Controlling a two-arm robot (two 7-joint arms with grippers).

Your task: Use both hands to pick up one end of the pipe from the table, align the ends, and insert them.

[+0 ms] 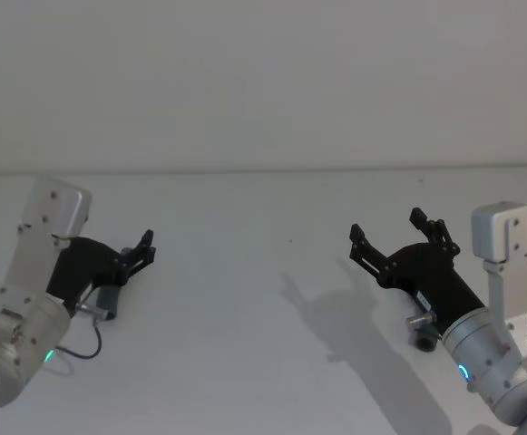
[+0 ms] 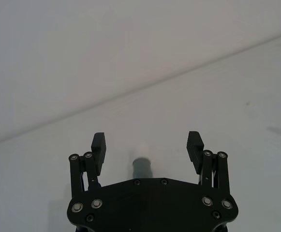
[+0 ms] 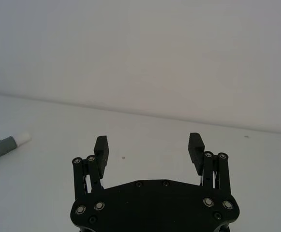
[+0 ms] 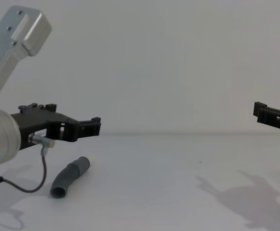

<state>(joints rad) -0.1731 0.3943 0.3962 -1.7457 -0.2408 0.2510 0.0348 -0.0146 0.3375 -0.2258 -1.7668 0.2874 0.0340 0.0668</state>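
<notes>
A bent grey pipe piece (image 4: 70, 177) lies on the white table (image 1: 263, 299) at the left, under my left gripper (image 1: 138, 251). That gripper is open and empty, hovering above the piece (image 1: 109, 297). In the left wrist view the tube's end (image 2: 141, 168) shows between and below the spread fingers of the left gripper (image 2: 147, 142). The right wrist view catches this tube (image 3: 4, 144) far off, with its white tip (image 3: 23, 138). The second pipe piece (image 1: 424, 337) lies by the right wrist, its dark mouth facing me. My right gripper (image 1: 399, 237) hangs open above the table.
A thin black cable (image 4: 29, 185) loops from the left wrist back to the arm. The table's far edge (image 1: 263, 170) meets a plain wall. A wide bare stretch of table separates the two arms.
</notes>
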